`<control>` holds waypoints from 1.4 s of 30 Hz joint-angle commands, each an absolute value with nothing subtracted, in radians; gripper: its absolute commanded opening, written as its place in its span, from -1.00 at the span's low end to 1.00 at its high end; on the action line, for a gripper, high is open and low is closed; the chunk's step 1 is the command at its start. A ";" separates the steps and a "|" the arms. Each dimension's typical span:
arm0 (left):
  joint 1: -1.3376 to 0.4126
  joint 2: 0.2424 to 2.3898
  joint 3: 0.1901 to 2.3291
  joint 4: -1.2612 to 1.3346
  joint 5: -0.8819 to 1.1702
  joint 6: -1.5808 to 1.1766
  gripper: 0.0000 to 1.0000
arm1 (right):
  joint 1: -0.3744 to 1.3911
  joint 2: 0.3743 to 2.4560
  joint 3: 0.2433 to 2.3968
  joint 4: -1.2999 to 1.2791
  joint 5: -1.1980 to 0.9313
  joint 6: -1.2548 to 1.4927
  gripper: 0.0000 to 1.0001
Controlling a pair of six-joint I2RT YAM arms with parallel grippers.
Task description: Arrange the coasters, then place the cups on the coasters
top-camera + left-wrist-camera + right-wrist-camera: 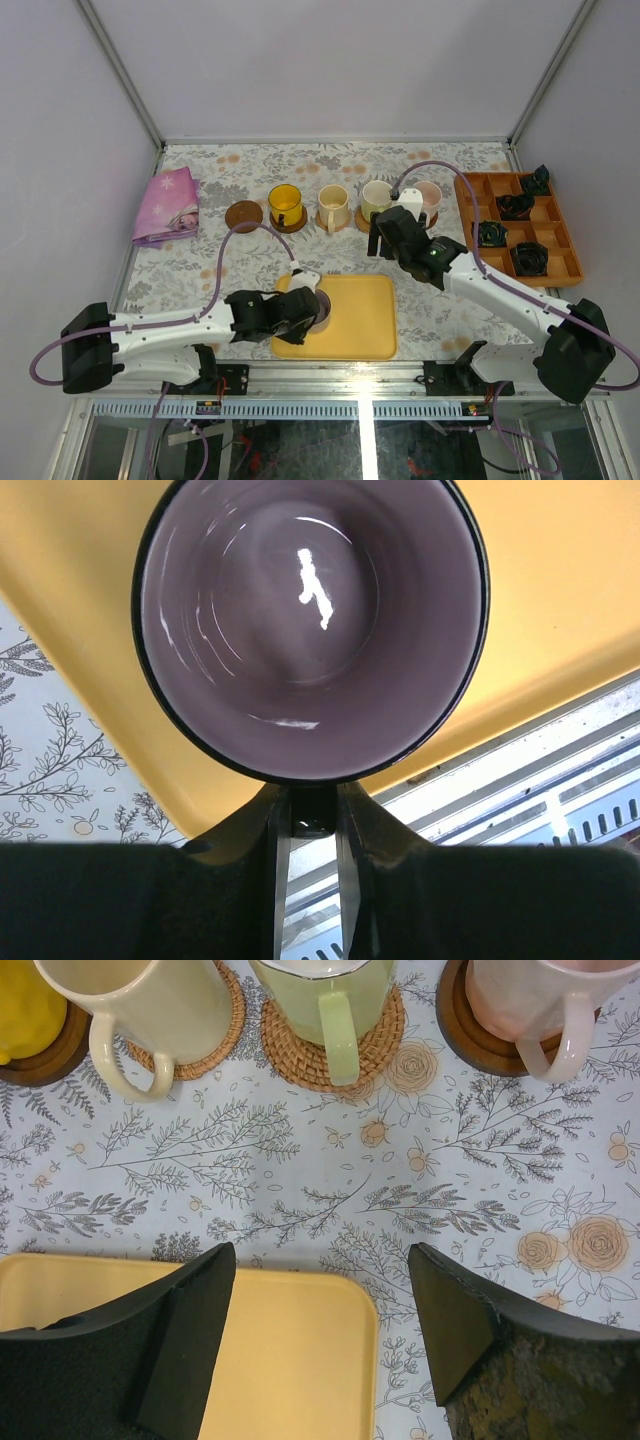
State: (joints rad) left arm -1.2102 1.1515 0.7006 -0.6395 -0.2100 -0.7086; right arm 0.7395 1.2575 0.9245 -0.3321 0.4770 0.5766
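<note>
One purple cup on the yellow tray: left pincer nips only its handle, so it could swing loose; right pincer gapes empty.

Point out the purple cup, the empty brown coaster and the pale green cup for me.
purple cup (310, 620), left wrist view, on its inside bottom.
empty brown coaster (244, 214), top external view, on its centre.
pale green cup (338, 1040), right wrist view, on its handle.
</note>
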 commanded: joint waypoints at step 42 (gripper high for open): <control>-0.747 0.954 0.959 -0.539 -0.667 -0.457 -1.00 | 0.732 1.346 1.027 -0.249 0.536 0.437 0.51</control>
